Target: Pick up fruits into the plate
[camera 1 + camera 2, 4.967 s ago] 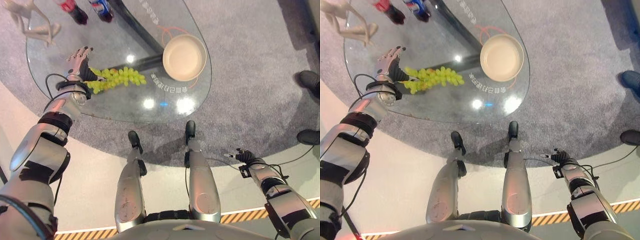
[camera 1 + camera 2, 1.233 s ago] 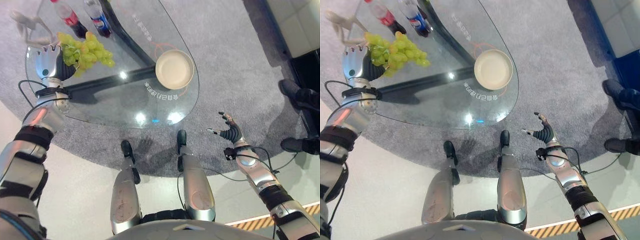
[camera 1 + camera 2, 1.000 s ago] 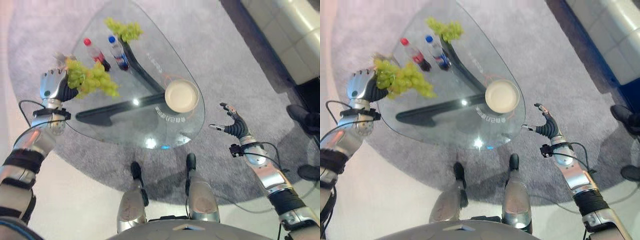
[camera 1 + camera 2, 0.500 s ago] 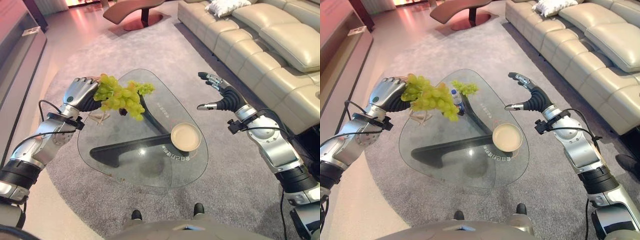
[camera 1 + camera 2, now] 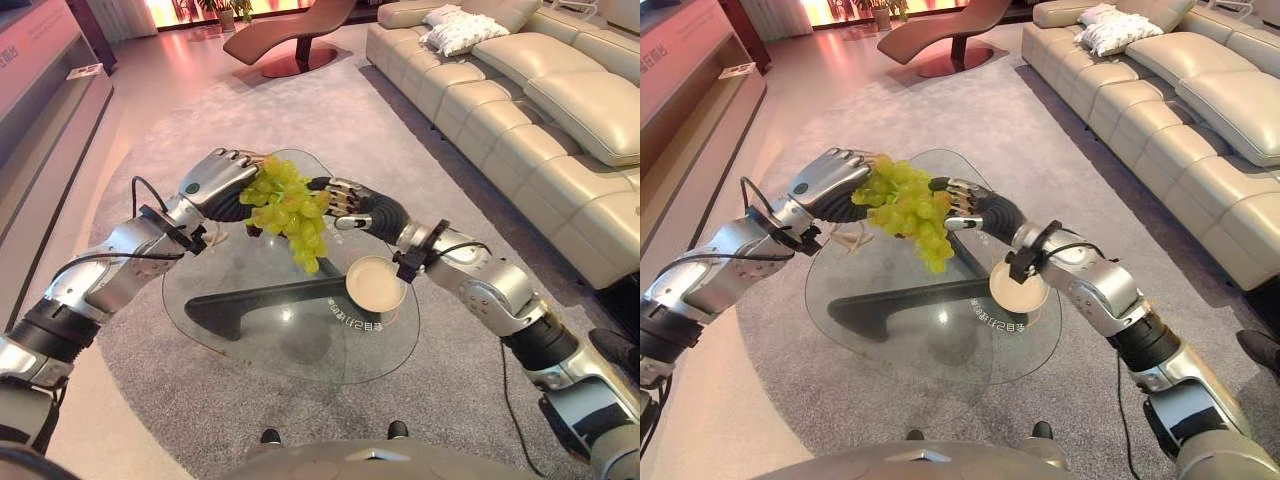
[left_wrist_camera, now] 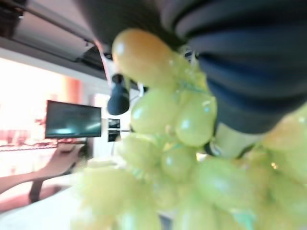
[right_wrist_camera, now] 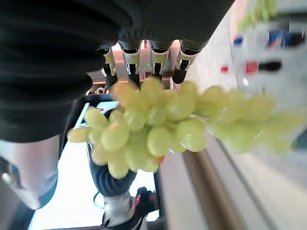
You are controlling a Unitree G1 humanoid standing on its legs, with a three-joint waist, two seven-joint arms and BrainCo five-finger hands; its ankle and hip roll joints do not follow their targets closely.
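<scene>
A bunch of green grapes (image 5: pixel 285 215) hangs in the air above the glass table (image 5: pixel 250 335), with my left hand (image 5: pixel 215 180) shut on its upper end. My right hand (image 5: pixel 365 208) comes in from the right, its fingers (image 7: pixel 153 50) fairly straight and their tips touching the bunch (image 7: pixel 153 129). In the left wrist view the grapes (image 6: pixel 163 163) hang right under the palm. The round beige plate (image 5: pixel 375 283) lies bare on the table's right part, below and to the right of the bunch's lower tip.
A white figurine (image 5: pixel 845 238) stands on the table under my left forearm. Two bottles (image 7: pixel 254 67) lie beyond the grapes in the right wrist view. A beige sofa (image 5: pixel 530 90) lines the right side, with a brown lounger (image 5: pixel 290 40) at the back.
The left hand has carried the grapes to the right, nearer the plate. The right hand has swung in from the right and now touches the bunch.
</scene>
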